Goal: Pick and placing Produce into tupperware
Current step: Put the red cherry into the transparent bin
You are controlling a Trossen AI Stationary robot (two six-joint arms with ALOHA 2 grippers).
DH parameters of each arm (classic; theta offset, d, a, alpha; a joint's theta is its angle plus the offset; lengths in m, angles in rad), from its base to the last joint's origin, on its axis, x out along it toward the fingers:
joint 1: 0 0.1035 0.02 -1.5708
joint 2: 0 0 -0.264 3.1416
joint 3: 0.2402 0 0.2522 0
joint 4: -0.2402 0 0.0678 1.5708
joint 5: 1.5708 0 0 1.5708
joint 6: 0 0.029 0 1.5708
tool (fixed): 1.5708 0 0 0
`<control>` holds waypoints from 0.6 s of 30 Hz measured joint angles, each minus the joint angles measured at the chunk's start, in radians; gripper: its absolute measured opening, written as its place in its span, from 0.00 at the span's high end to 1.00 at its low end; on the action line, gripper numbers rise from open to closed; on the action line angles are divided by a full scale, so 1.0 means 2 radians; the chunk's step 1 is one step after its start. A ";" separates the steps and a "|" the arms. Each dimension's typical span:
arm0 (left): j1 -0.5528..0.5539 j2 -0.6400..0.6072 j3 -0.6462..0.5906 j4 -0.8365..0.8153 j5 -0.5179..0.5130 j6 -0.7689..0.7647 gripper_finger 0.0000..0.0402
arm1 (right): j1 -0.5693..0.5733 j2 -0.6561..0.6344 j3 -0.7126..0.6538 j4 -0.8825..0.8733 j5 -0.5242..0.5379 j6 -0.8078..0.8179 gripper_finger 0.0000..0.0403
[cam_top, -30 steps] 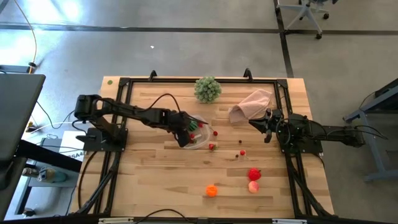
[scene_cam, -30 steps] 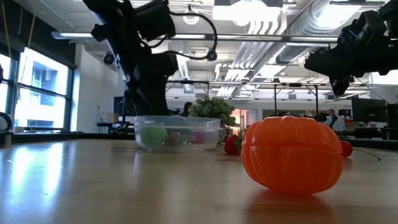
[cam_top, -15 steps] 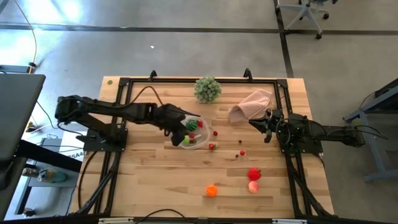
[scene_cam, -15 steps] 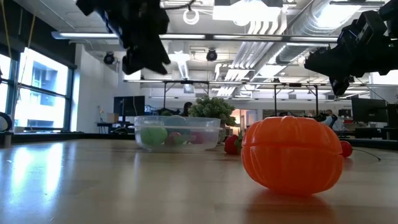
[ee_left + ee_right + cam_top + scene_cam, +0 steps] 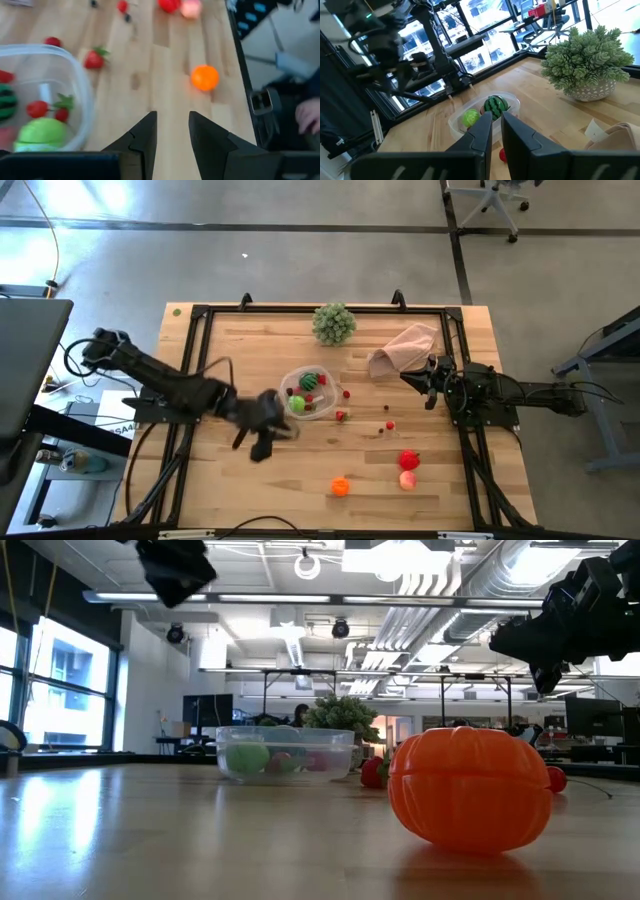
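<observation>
Left gripper (image 5: 262,448) pulled back from over the tupperware (image 5: 324,408), now off its 7 o'clock corner above bare table, fingers (image 5: 145,137) narrowed to a small gap, holding nothing; in low view it has risen to the top edge; light green piece (image 5: 297,404) and striped dark green piece (image 5: 309,381) now uncovered inside the tupperware

An open-plan lab or office: exposed ceiling ducts (image 5: 480,585), large windows (image 5: 75,690), wheeled office chair (image 5: 497,202).
</observation>
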State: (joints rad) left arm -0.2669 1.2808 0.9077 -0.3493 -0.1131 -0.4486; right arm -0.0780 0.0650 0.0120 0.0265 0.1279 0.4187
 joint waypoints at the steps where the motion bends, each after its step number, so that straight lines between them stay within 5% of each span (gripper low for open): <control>1: -0.022 0.002 0.000 0.000 -0.017 0.000 0.75 | 0.000 0.000 0.000 0.000 0.000 0.000 0.93; 13: -0.212 0.012 -0.051 0.006 -0.275 -0.099 0.75 | 0.000 0.000 0.000 0.000 0.000 0.000 0.93; 18: -0.210 0.007 -0.085 0.007 -0.293 -0.102 0.75 | 0.000 0.000 0.000 0.000 0.000 0.000 0.93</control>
State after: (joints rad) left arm -0.6872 1.2939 0.7374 -0.3359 -0.6986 -0.6530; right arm -0.0776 0.0650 0.0116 0.0265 0.1276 0.4190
